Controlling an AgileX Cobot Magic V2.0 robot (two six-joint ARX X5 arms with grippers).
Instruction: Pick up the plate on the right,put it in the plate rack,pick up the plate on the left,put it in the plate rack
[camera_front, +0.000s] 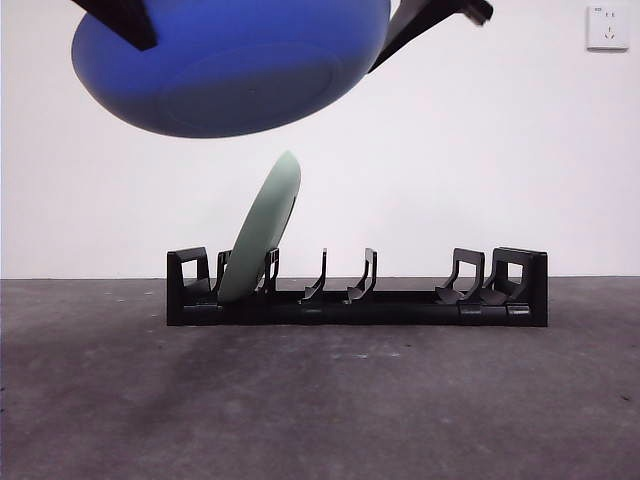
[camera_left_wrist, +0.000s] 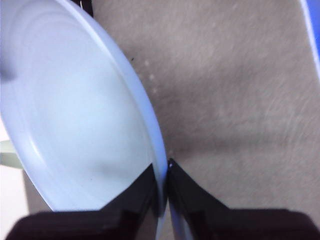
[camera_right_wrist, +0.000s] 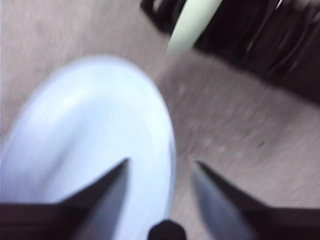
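A blue plate (camera_front: 230, 70) hangs high over the left end of the plate rack (camera_front: 360, 300), tilted, with its underside facing the front view. My left gripper (camera_left_wrist: 165, 170) is shut on the rim of this plate (camera_left_wrist: 75, 115). My right gripper (camera_right_wrist: 160, 165) is open, its jaws standing either side of the plate's (camera_right_wrist: 90, 135) edge without closing on it. Black jaws show at the top edge of the front view, left of centre and just right of centre, against the plate. A pale green plate (camera_front: 262, 230) leans in the rack's left slots and also shows blurred as the green plate (camera_right_wrist: 192, 22) in the rack (camera_right_wrist: 280, 45).
The rack stands on a dark grey table (camera_front: 320, 410) before a white wall. Its middle and right prongs (camera_front: 362, 275) hold nothing. A wall socket (camera_front: 608, 27) sits at the upper right.
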